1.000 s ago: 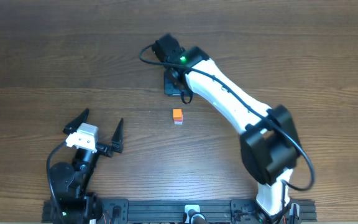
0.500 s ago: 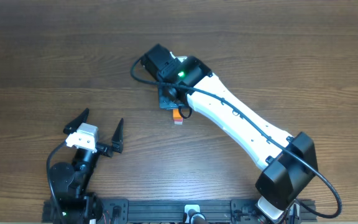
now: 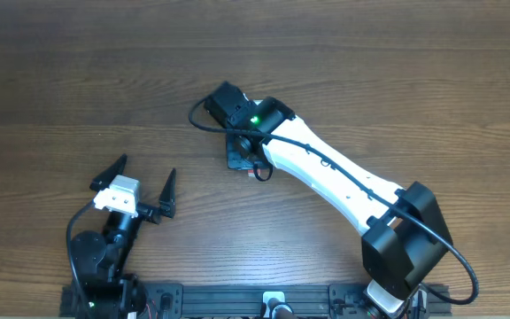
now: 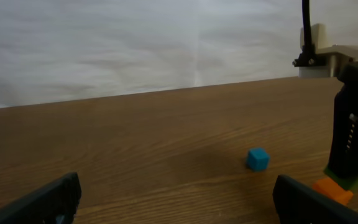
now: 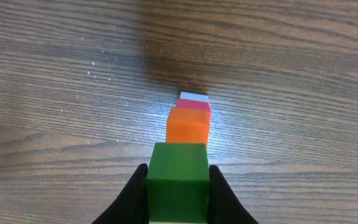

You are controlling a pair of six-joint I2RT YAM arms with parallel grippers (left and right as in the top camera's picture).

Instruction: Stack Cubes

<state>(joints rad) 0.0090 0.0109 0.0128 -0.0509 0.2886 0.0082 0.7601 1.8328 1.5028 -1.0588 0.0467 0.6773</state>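
Observation:
My right gripper (image 5: 178,176) is shut on a green cube (image 5: 179,186). Just under and ahead of it stands a small stack: an orange cube (image 5: 188,128) on a red cube (image 5: 195,104), with a pale cube (image 5: 193,97) at the bottom. In the top view the right gripper (image 3: 242,156) covers most of this stack (image 3: 254,171) at mid-table. The left wrist view has the green cube (image 4: 348,178) hanging over the orange cube (image 4: 331,189). A lone blue cube (image 4: 258,158) lies on the wood beyond. My left gripper (image 3: 146,170) rests open near its base, with nothing in it.
The brown wooden table (image 3: 78,80) is bare around the stack, with free room on every side. A pale wall (image 4: 135,43) rises behind the table's far edge.
The right arm carried the green cube from the far side toward the stack and now holds it over the orange cube. The left arm stayed still.

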